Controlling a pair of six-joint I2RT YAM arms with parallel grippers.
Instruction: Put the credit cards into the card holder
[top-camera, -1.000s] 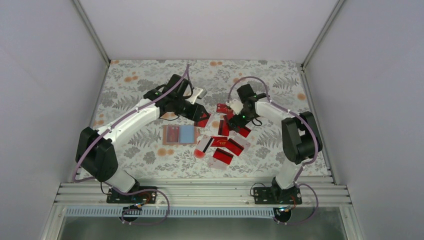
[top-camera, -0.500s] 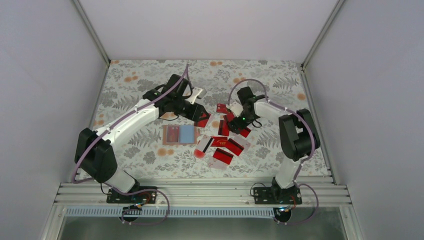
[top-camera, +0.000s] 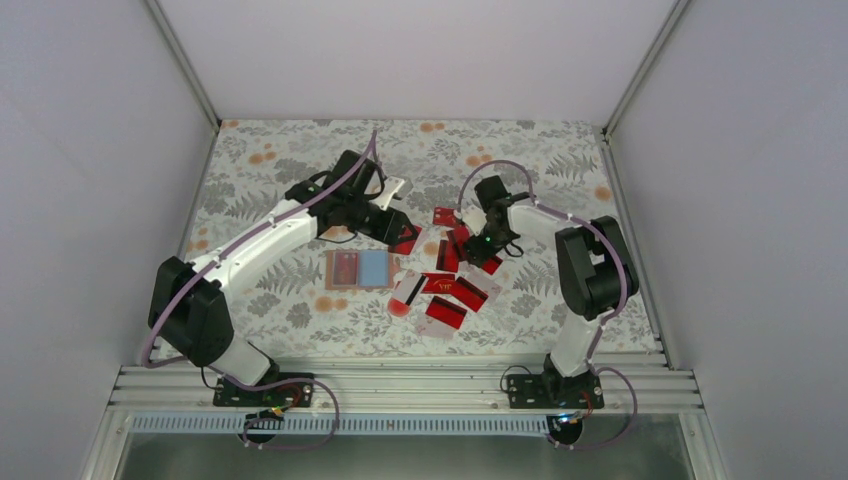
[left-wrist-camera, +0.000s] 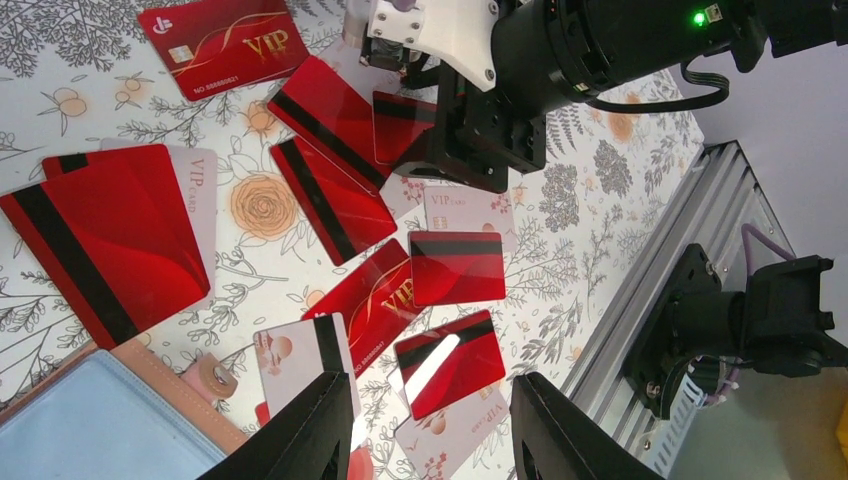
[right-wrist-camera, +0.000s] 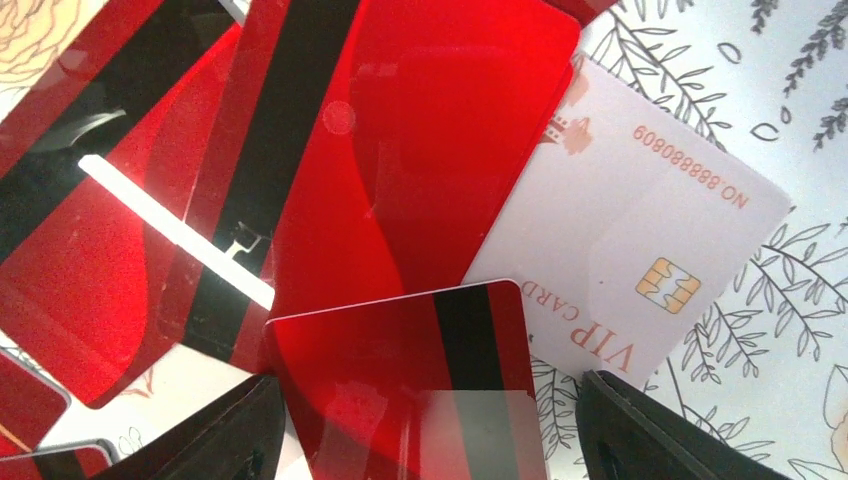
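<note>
The card holder lies open on the floral table, one half light blue, its tan strap with stud beside it. Several credit cards, mostly red, lie scattered to its right. My left gripper hovers over a red card near the holder. It is open, with only the cards on the table showing between its fingers. My right gripper is low over the pile and open. Its fingers straddle a red card with a black stripe, and a gap shows at the right finger.
A pale VIP card with a chip lies partly under the red ones. A red VIP card lies apart at the far side of the pile. The aluminium rail runs along the near table edge.
The right gripper's jaws have narrowed around the striped red card and its wrist has shifted slightly over the pile. The left arm has barely moved.
</note>
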